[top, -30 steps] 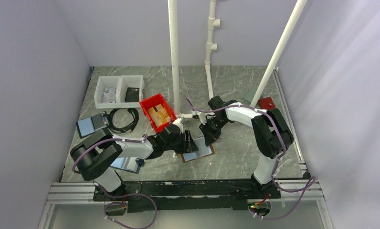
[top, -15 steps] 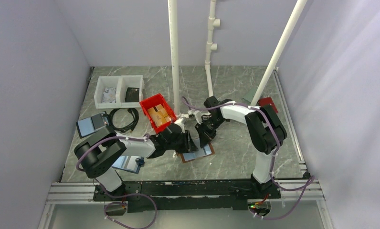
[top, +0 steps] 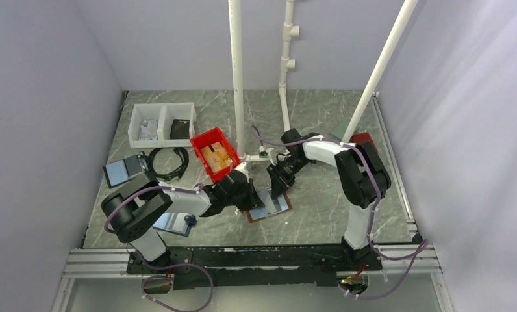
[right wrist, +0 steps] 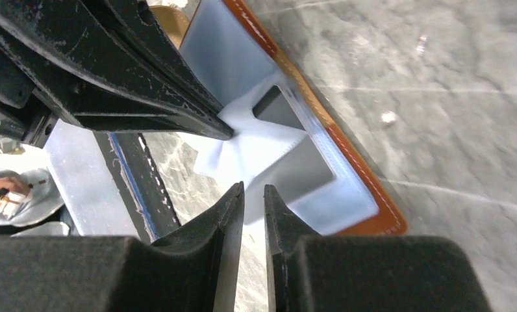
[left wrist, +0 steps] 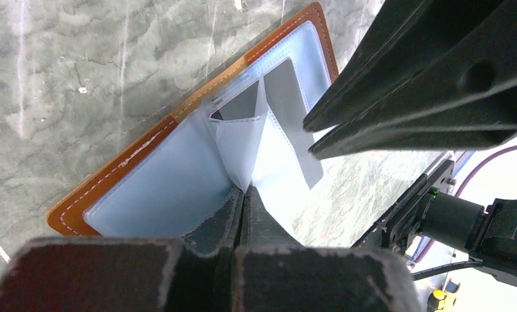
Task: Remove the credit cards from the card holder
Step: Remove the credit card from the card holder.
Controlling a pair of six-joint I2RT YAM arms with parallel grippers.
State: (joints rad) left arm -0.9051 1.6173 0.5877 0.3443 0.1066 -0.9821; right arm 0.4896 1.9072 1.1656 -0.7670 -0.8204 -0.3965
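The card holder (left wrist: 149, 185) lay open and flat on the desk (left wrist: 67, 84), directly beneath both end effectors, with its brown stitched edge showing around pale blue inner faces. The left end effector (left wrist: 243, 194) had its fingers together, clamped on a clear sleeve (left wrist: 243, 140) of the holder and lifting it off the pale blue face into a tent just ahead of the fingertips. A dark grey panel (left wrist: 285, 88) sat in the pocket beyond that raised sleeve. The right end effector (right wrist: 252, 192) hung close above the same sleeve, tip to tip with the left one. Its fingers stood a narrow gap apart with nothing visible between them.
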